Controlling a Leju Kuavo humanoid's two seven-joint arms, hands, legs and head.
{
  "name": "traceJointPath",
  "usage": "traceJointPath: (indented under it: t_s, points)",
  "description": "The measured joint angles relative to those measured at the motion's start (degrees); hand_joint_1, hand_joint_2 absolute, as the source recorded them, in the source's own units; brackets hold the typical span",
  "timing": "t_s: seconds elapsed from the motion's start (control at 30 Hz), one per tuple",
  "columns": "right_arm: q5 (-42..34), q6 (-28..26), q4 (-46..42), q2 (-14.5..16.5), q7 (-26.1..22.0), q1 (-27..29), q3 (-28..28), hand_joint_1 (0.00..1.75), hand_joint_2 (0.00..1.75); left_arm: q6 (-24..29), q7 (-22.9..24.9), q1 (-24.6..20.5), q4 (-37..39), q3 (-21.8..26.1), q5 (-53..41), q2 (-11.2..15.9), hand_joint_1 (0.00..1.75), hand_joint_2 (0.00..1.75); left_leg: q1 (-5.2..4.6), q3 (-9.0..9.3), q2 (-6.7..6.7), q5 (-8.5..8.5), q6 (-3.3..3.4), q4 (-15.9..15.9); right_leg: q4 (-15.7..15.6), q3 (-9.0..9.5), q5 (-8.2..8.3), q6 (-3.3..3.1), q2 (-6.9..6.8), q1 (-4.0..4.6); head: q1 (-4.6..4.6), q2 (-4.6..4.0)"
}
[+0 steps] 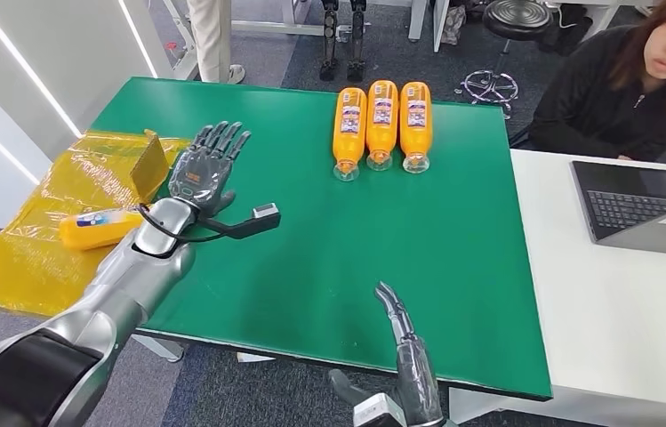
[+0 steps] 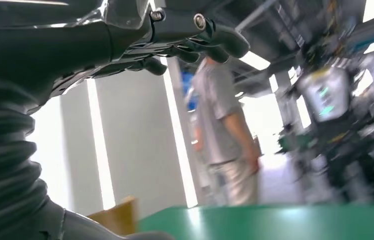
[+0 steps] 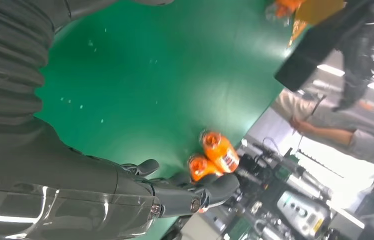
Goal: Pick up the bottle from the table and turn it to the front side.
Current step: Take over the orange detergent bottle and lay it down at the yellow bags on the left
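At far left a yellow plastic sheet (image 1: 53, 222) held one orange bottle (image 1: 98, 229) lying flat, on the green table (image 1: 311, 267). Left hand (image 1: 207, 166) hovered over the table's left part, fingers spread, holding nothing. Right hand (image 1: 400, 356) sat at the near edge, fingers straight and apart, empty. Three orange bottles (image 1: 382, 124) lay side by side at the far edge, caps toward the robot. Person (image 1: 631, 80) and laptop (image 1: 645, 206) at right.
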Motion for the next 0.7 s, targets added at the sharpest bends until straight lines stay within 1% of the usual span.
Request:
traceJointPath:
  t_s: [0.03, 0.07, 0.1, 0.2, 0.3, 0.37, 0.47, 0.6, 0.7]
  points:
    - [0.5, -0.4, -0.3, 0.1, 0.2, 0.4, -0.4, 0.0, 1.75, -1.1, -2.1, 1.2, -3.4, 0.7, 2.8, -0.6, 0.0, 1.75, -0.01, 0.0, 0.03, -0.01, 0.01, 0.0, 0.0, 0.0, 0.0, 0.0, 0.02, -0.01, 0.0, 0.0]
    - [0.9, -0.8, -0.7, 0.1, 0.4, 0.9, -0.9, 0.0, 1.75, -3.5, -4.4, 2.7, -7.6, 1.3, 7.0, -1.2, 0.0, 1.75, -0.02, 0.0, 0.06, -0.01, 0.01, 0.0, 0.0, -0.01, 0.0, 0.0, 0.04, -0.02, -0.01, 0.0]
    - [1.3, -1.3, -1.0, 0.2, 0.6, 1.3, -1.3, 0.0, 1.75, -6.9, -6.8, 4.5, -12.2, 1.9, 12.5, -1.7, 0.0, 1.75, -0.03, 0.0, 0.08, -0.03, 0.03, 0.0, 0.0, -0.02, 0.0, 0.0, 0.06, -0.02, -0.01, 0.0]
    - [1.9, -2.7, -2.1, 0.2, 1.0, 2.5, -2.6, 0.0, 1.75, -20.3, -12.8, 10.1, -26.8, 3.6, 32.5, -2.7, 0.0, 1.75, -0.02, 0.0, 0.13, -0.07, 0.04, 0.0, 0.0, -0.05, -0.01, 0.0, 0.1, -0.02, -0.01, 0.0]
    - [2.1, -4.1, -3.4, 0.1, 1.2, 3.7, -3.7, 0.0, 1.75, -32.0, -16.4, 15.1, -39.8, 5.5, 50.7, -3.0, 0.0, 1.75, 0.0, -0.01, 0.17, -0.09, 0.03, 0.0, 0.0, -0.08, -0.03, 0.01, 0.15, -0.01, -0.02, 0.0]
    - [2.9, -4.8, -4.3, -0.1, 1.6, 4.5, -4.4, 0.0, 1.75, -36.8, -17.0, 17.5, -46.0, 6.6, 58.0, -3.0, 0.0, 1.75, 0.02, -0.01, 0.17, -0.1, 0.02, 0.0, 0.0, -0.09, -0.05, 0.01, 0.15, 0.0, -0.02, 0.0]
    - [6.5, -5.3, -6.1, -0.3, 3.1, 5.9, -5.8, 0.0, 1.75, -41.5, -17.5, 19.7, -51.2, 7.3, 64.7, -3.0, 0.0, 1.75, 0.02, 0.0, 0.14, -0.1, 0.02, 0.0, 0.0, -0.07, -0.05, 0.01, 0.11, 0.01, -0.01, 0.0]
    - [12.8, -5.5, -10.3, -0.7, 6.2, 9.2, -8.5, 0.0, 1.75, -47.8, -18.3, 23.2, -54.5, 7.5, 74.5, -3.6, 0.0, 1.75, 0.0, 0.01, 0.13, -0.1, 0.02, 0.0, 0.0, -0.03, -0.06, 0.02, 0.1, 0.0, -0.01, 0.0]
    - [15.7, -5.5, -14.4, -1.5, 7.9, 12.6, -10.9, 0.0, 1.75, -49.6, -19.6, 27.5, -55.0, 7.2, 78.3, -4.7, 0.0, 1.75, -0.02, 0.0, 0.12, -0.12, 0.05, 0.0, -0.1, -0.02, -0.08, 0.06, 0.1, -0.01, 0.0, 0.0]
